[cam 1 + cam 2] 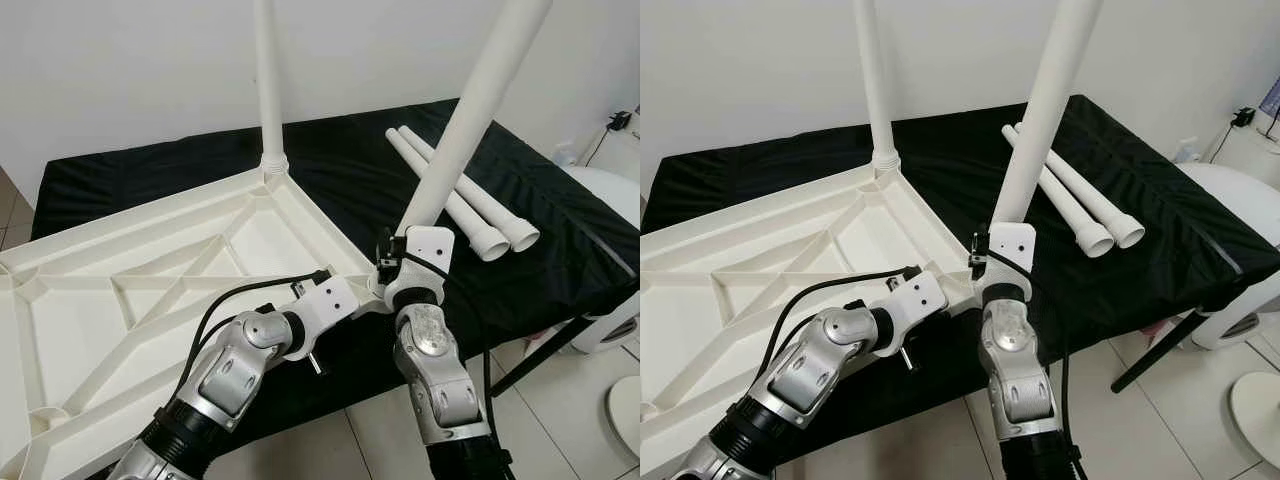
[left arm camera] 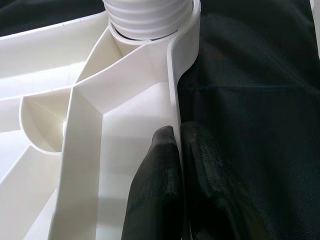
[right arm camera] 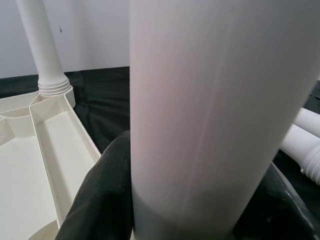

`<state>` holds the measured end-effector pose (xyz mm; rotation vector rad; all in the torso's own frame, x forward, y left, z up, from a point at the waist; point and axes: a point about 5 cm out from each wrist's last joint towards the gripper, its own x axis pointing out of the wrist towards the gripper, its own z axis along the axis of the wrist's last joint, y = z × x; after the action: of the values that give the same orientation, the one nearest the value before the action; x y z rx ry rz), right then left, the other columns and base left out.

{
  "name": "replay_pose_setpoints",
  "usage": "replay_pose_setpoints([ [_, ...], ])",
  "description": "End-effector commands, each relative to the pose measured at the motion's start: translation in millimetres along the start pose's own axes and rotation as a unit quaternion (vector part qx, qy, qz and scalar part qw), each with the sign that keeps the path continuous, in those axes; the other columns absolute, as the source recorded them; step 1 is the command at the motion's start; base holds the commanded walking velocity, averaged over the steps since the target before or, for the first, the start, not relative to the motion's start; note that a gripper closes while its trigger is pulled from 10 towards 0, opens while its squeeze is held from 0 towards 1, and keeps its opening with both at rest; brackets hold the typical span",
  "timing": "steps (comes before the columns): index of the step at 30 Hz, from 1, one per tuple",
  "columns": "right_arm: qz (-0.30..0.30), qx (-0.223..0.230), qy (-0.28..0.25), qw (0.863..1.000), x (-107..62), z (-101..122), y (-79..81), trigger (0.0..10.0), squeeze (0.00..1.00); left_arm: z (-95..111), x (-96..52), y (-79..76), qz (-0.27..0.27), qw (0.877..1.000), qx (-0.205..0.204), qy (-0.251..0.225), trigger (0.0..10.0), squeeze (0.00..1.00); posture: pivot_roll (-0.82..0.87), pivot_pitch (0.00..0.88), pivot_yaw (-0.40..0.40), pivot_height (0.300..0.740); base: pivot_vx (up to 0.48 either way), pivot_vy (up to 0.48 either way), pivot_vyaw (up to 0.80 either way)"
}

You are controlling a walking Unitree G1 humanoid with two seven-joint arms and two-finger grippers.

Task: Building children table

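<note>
Tabletop, white and ribbed, lies upside down on the black-covered worktop, with its near corner set back from the front edge. We see one white leg standing upright in the socket at its far corner. Our left end effector is closed on the tabletop's thin side rim, one black finger inside the rim and the other outside against the black cloth. Our right end effector grips a second white leg near its lower end, fingers clamped on either side; this leg leans away to the right, at the tabletop's near corner. Two spare legs lie side by side on the worktop beyond it, touching each other.
</note>
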<state>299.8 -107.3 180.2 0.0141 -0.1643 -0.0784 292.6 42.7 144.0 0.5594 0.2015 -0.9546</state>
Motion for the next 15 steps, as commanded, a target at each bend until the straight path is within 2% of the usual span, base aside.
replay_pose_setpoints([
  [1,-0.014,-0.011,0.095,0.995,-7.3,-34.4,-12.4,10.0,0.00,-4.0,-1.4,2.9,0.018,1.000,0.005,0.011,10.0,0.00,-0.11,0.102,0.023,0.740,0.000,0.000,0.00],
  [15,0.019,-0.004,0.118,0.993,-7.8,-29.8,-13.5,10.0,0.00,-2.7,-0.4,0.9,0.017,1.000,0.005,0.008,10.0,0.00,-0.11,0.090,0.017,0.740,0.000,0.000,0.00],
])
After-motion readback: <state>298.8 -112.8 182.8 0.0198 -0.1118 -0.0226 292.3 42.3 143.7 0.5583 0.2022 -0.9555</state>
